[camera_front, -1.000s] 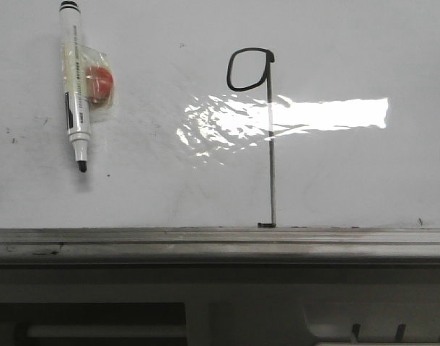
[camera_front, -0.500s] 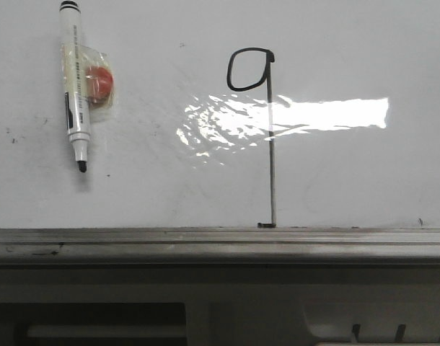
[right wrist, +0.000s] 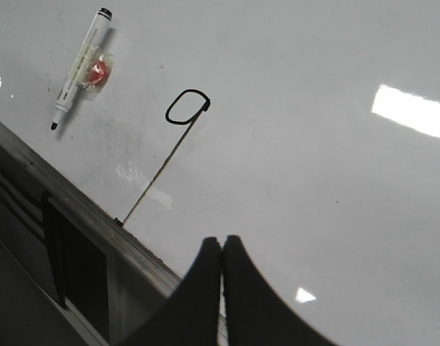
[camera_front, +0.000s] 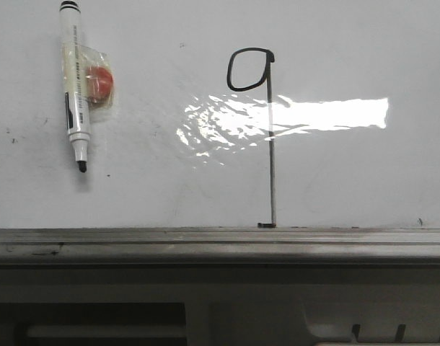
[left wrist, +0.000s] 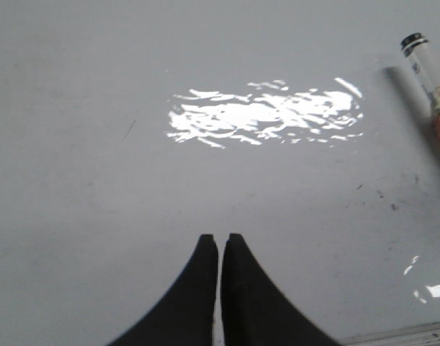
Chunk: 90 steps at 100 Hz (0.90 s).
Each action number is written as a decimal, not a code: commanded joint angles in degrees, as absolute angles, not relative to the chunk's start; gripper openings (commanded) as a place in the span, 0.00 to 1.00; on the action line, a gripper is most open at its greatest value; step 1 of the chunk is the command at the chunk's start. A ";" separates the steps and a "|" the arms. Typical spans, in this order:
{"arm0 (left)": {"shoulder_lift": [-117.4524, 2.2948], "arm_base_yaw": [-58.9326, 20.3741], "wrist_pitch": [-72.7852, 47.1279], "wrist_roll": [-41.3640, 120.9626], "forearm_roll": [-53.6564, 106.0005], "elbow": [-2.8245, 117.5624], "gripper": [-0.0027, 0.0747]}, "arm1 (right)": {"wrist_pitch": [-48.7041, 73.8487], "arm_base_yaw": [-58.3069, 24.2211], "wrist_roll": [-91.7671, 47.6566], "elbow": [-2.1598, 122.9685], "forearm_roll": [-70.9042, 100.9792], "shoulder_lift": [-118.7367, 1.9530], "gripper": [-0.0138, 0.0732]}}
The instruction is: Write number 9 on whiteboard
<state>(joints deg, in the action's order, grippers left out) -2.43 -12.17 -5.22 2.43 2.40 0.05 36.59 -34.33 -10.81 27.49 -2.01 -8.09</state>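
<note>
The 9 (camera_front: 270, 137) stands drawn on the whiteboard (camera_front: 350, 43), its foot touching the rail (camera_front: 220, 236). A marker (camera_front: 76, 86) lies well left of the 9, bare board between. Left gripper (left wrist: 219, 245) and right gripper (right wrist: 221, 249) hover over bare board, jaws closed, empty.

The only sign I can read is the hand-drawn black number 9 (camera_front: 270, 137), which stands on the large glossy white whiteboard (camera_front: 364, 173). I see its small rounded-square loop at the top and a long thin straight stem running down to a tiny foot just above the grey metal tray rail (camera_front: 205, 241). My right wrist camera shows the same figure (right wrist: 169, 144), slanted in that view. The white marker pen (camera_front: 76, 86) fixed to the board carries dark print along its barrel, but it is too small for me to read.
</note>
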 commanded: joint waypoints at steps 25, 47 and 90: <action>1.93 -7.38 -16.22 1.60 3.00 -1.65 0.01 | 32.05 -34.00 -10.92 28.80 -2.79 -8.78 0.10; 1.93 -6.89 -16.07 1.60 3.76 -1.65 0.01 | 32.05 -34.00 -10.92 28.80 -2.79 -8.78 0.10; 1.93 -6.89 -16.07 1.60 3.76 -1.65 0.01 | 32.05 -34.00 -10.92 28.80 -2.79 -8.78 0.10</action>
